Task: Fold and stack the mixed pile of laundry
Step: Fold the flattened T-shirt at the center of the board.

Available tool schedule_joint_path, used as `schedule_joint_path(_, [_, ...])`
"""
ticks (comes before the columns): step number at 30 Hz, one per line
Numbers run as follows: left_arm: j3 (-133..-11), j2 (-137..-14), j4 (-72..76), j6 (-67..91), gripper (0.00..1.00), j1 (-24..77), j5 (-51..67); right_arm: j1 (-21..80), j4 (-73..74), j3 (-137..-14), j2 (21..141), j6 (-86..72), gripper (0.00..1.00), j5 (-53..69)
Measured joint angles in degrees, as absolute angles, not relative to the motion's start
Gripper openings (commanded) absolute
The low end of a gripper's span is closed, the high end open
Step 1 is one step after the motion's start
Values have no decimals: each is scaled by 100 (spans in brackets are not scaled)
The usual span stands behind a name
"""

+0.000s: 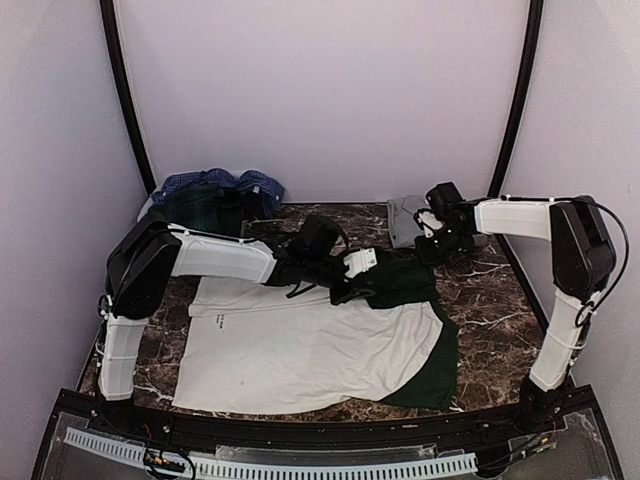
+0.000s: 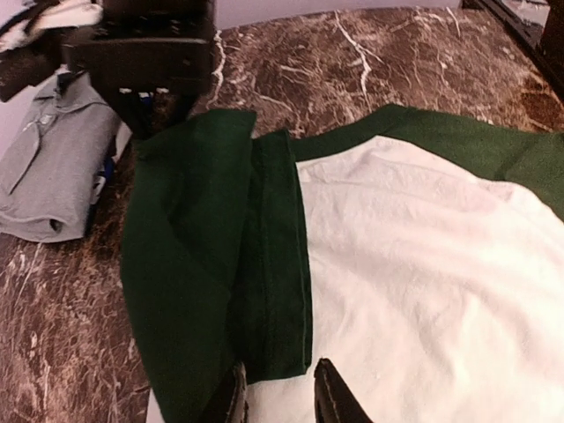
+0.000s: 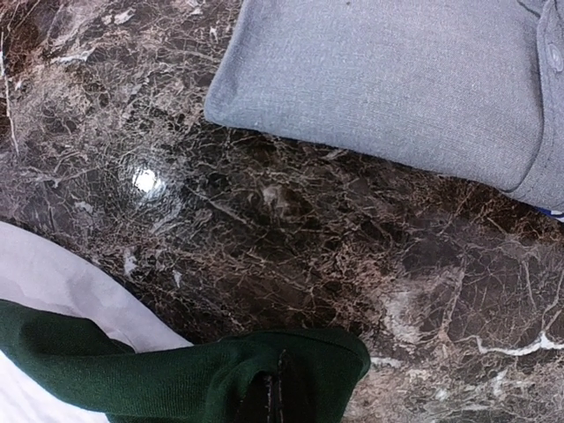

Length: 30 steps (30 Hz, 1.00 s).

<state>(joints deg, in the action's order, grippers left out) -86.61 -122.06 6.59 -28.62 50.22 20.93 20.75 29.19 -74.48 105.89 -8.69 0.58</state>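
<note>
A white tee (image 1: 300, 350) with dark green sleeves lies spread flat on the marble table (image 1: 480, 290). Its right sleeve (image 1: 400, 280) is folded inward over the body. My left gripper (image 1: 365, 290) hovers at the sleeve's cuff (image 2: 282, 291), its jaws slightly apart over white cloth (image 2: 282, 397), gripping nothing. My right gripper (image 1: 428, 255) is shut on the sleeve's far corner, with green fabric (image 3: 176, 379) bunched round its closed fingers (image 3: 273, 401). The rest of the laundry pile sits at the back left: a blue checked shirt (image 1: 225, 182) and a dark green tartan shirt (image 1: 205, 208).
A folded grey garment (image 1: 405, 218) lies at the back, just beyond the right gripper (image 2: 145, 88), seen too in the wrist views (image 2: 53, 172) (image 3: 388, 79). A pale slatted strip (image 1: 270, 465) runs along the near edge. Curtain walls close in the sides and back.
</note>
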Motion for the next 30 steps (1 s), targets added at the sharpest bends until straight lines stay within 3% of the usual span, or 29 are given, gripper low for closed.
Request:
schedule_joint_path(13, [-9732, -13351, -539, -4064, 34, 5144, 1922, 2058, 2871, -7459, 10591, -864, 0, 176])
schedule_joint_path(19, [-10029, -13522, -626, -4248, 23, 5192, 1745, 2058, 2862, -7459, 10591, -860, 0, 178])
schedule_joint_path(25, [-10167, -13611, -694, -4379, 3, 5201, 1629, 2058, 2851, -7459, 10591, -845, 0, 178])
schedule_joint_path(30, [-10116, -13526, -707, -4392, 0, 5229, 1697, 2058, 2832, -7459, 10589, -823, 0, 176])
